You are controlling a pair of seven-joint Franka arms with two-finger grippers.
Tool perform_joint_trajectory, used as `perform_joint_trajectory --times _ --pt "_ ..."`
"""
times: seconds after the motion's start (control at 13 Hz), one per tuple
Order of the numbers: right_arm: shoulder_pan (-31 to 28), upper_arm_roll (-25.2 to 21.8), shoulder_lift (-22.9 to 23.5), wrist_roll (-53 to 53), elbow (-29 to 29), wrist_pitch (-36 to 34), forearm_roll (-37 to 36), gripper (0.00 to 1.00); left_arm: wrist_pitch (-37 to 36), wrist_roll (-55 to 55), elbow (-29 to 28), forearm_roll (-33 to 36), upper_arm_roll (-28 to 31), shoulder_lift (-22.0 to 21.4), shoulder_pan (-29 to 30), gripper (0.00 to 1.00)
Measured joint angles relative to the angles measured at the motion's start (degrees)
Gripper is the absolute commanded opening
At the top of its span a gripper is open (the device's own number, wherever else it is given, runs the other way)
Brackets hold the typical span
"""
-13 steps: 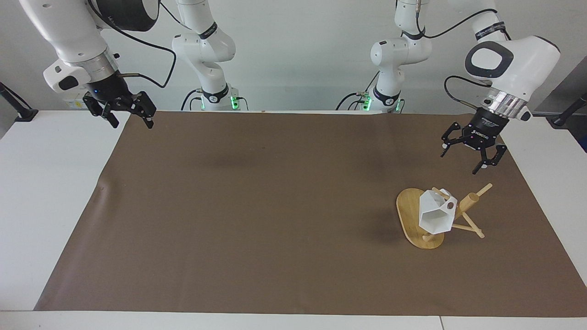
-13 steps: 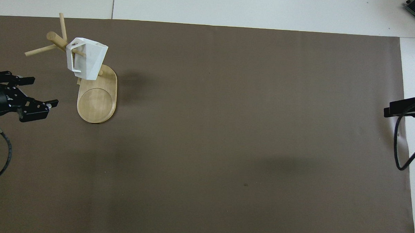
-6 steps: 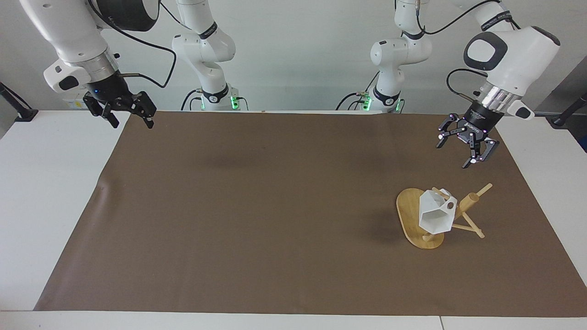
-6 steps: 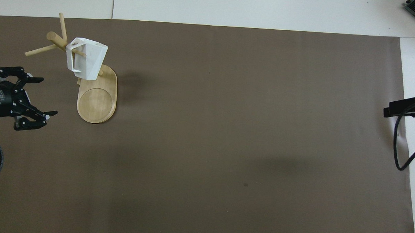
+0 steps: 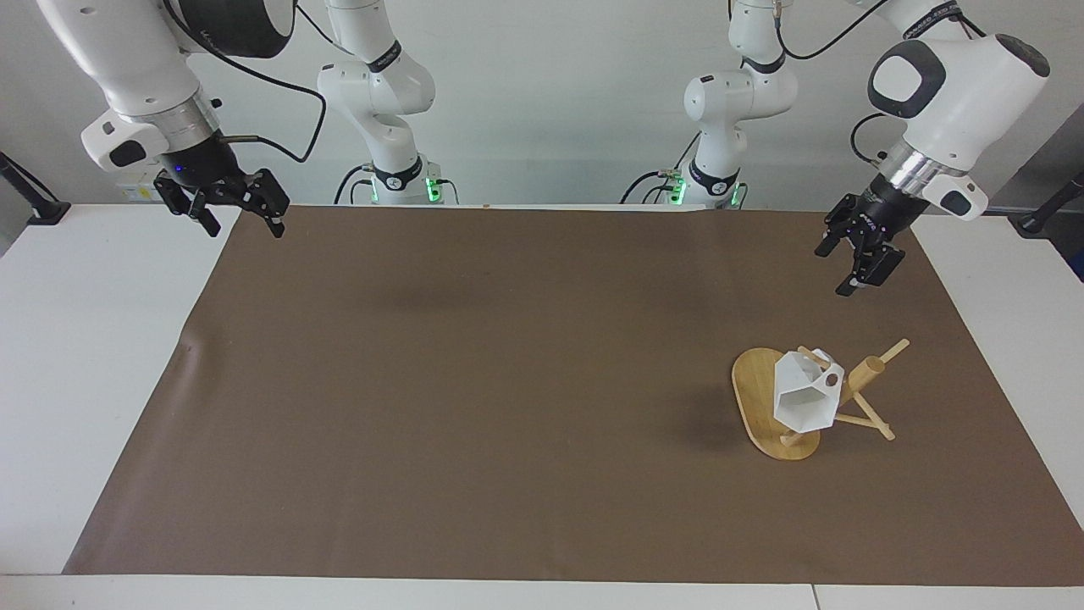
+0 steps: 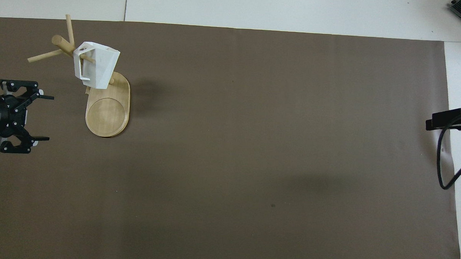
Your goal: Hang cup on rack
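While your brown mat (image 5: pixel 474 390) covers the tabletop (image 5: pixel 93 356), the rack (image 5: pixel 775 407) stands on it toward the left arm's end. Your cup (image 5: pixel 804 398) hangs from a rack peg by its handle, mouth tilted sideways, nothing visible inside. Your left tool (image 5: pixel 855 258) hangs above the mat near the rack, spread wide and empty. Your right tool (image 5: pixel 229 207) waits well apart from the rack, open and empty.
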Motion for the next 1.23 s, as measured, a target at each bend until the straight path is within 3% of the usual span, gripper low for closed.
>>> perform_joint_trajectory --times 0.54,0.85,1.0,1.23 --pt "0.0 0.2 0.0 0.0 0.0 0.0 0.0 1.0 -6.7 27.0 4.2 6.3 -0.1 1.0 -0.8 1.0" --pt "0.0 0.3 0.0 0.0 0.0 0.0 0.0 1.0 -13.8 44.4 10.1 12.9 -0.2 3.4 -2.7 1.0" --pt "0.0 0.3 0.0 0.0 0.0 0.0 0.0 1.0 -16.7 49.5 12.2 17.6 -0.3 4.0 -6.5 1.0" --pt "0.0 0.3 0.0 0.0 0.0 0.0 0.0 1.0 -17.6 53.9 13.5 19.2 -0.4 4.5 -8.3 1.0"
